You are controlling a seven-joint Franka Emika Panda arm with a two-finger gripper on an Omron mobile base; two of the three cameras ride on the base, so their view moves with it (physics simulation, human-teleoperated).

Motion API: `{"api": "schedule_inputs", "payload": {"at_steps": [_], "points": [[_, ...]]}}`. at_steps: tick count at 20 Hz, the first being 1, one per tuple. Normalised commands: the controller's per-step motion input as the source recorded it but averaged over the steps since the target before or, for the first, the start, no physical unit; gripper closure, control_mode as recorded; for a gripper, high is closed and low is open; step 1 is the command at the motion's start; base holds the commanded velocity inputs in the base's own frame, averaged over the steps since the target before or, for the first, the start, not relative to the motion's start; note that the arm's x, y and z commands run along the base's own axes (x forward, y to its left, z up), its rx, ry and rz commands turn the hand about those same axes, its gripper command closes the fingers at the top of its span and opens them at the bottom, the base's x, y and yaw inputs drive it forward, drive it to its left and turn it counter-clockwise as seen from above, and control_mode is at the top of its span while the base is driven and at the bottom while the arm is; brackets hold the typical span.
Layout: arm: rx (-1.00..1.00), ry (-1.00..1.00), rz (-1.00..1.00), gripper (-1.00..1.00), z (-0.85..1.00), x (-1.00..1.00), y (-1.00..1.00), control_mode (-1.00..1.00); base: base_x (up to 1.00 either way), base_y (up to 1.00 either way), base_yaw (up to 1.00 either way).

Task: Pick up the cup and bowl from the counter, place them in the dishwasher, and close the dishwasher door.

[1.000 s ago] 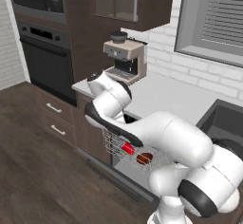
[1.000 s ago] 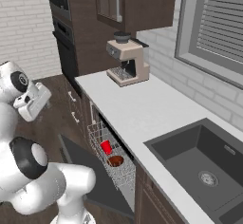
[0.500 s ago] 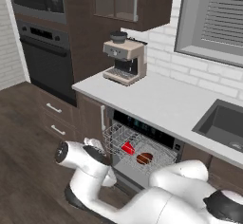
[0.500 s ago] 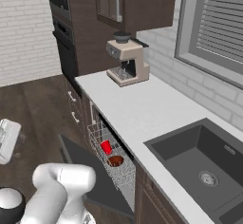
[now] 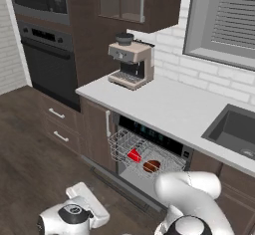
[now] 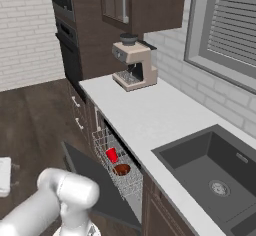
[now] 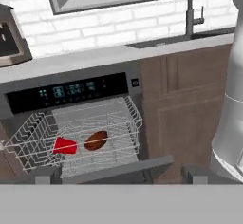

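Where rack pulled out: red cup (image 7: 65,145) lying sideways.

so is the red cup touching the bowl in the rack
Apart. In the hand view the cup lies on its side left of the bowl, with a sliver of pale wire rack showing between them.

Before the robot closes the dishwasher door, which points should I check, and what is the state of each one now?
1. Cup in the wire rack: ok.
2. Bowl in the rack beside the cup: ok.
3. Rack pushed fully into the dishwasher: not ok, it is pulled out.
4. Dishwasher door closed: not ok, it hangs open.
5. Gripper empty and free: cannot tell.
6. Counter free of cup and bowl: ok.
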Motion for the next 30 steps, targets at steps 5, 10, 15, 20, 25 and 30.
{"api": "schedule_inputs", "payload": {"at_steps": [5,10,15,20,25,30], "points": [[-0.19,0.05,-0.11,-1.0,-1.0,0.74,0.05,-1.0,0.0,0.0,0.0],[-0.08,0.0,-0.18,-1.0,-1.0,0.62,-0.07,-1.0,0.0,0.0,0.0],[-0.08,0.0,-0.16,-1.0,-1.0,0.56,0.0,-1.0,0.0,0.0,0.0],[-0.12,0.0,-0.07,-1.0,-1.0,0.94,-0.06,-1.0,0.0,0.0,0.0],[-0.2,-0.01,-0.03,-1.0,-1.0,0.99,0.0,-1.0,0.0,0.0,0.0],[-0.17,-0.07,-0.04,-1.0,-1.0,0.73,0.0,-1.0,0.0,0.0,0.0]]}}
